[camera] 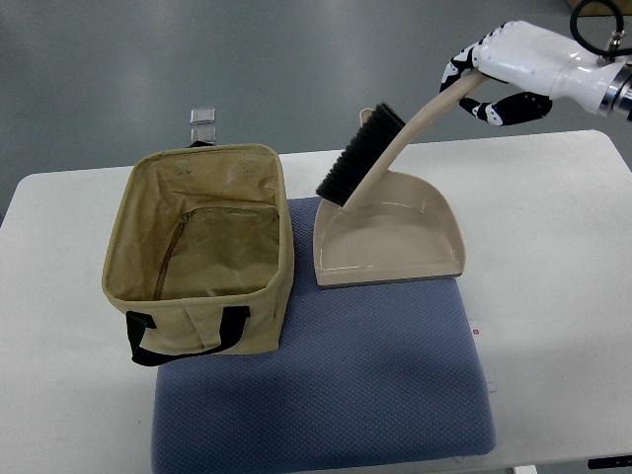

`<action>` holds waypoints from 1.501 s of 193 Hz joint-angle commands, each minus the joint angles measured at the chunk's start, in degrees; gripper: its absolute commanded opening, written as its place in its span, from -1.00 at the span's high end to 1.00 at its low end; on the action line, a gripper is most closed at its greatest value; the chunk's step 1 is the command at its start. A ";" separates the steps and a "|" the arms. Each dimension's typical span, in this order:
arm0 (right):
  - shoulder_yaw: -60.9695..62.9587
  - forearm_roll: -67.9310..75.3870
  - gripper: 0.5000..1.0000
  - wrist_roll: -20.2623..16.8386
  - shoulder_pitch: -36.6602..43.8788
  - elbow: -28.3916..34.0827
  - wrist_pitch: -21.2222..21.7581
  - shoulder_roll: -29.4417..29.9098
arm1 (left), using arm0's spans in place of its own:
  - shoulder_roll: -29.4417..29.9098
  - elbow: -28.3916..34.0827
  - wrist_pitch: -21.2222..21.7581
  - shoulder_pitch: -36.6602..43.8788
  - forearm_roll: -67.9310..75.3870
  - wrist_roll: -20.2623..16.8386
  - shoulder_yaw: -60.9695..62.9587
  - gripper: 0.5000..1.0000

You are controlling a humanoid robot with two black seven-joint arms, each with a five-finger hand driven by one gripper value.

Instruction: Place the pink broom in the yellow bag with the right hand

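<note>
My right hand (489, 84) comes in from the upper right and is shut on the handle end of the pale pink broom (395, 148). The broom hangs tilted in the air, its black bristles (357, 158) pointing down-left above the back of a pale pink dustpan (390, 237). The yellow-tan fabric bag (197, 262) stands open on the left, with black straps at its front. It is empty inside. The broom is to the right of the bag, apart from it.
A blue-grey mat (336, 385) covers the middle of the white table (553, 276); the bag and dustpan rest on it. A small clear clip-like object (203, 120) sits behind the bag at the table's far edge.
</note>
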 commanded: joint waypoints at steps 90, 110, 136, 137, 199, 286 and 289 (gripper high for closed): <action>8.60 -2.93 1.00 -0.96 2.92 -5.47 5.63 19.41 | 0.00 0.02 0.00 -0.01 0.00 -0.01 -0.02 -1.00; 8.07 -3.02 1.00 -0.96 2.66 -7.23 5.63 22.66 | 0.00 -0.07 0.00 -0.01 0.00 -0.01 -0.02 -1.00; 8.07 -3.02 0.55 -0.87 1.16 -9.86 5.02 26.00 | 0.00 -0.07 0.00 -0.01 0.00 -0.01 -0.02 -1.00; 8.07 -3.02 0.55 -0.87 1.16 -9.86 5.02 26.00 | 0.00 -0.07 0.00 -0.01 0.00 -0.01 -0.02 -1.00; 8.43 -2.84 -0.26 -0.61 -0.24 -10.39 5.02 27.85 | 0.00 0.02 0.00 -0.01 0.00 0.08 -0.02 -1.00; 19.32 3.83 -0.30 -0.69 -8.67 -10.48 5.98 24.86 | 0.00 0.02 0.00 -0.01 0.00 -0.01 -0.02 -1.00; 20.03 4.28 -0.30 -0.69 -9.21 -10.48 6.16 24.77 | 0.00 0.02 0.00 -0.01 0.00 -0.01 -0.02 -1.00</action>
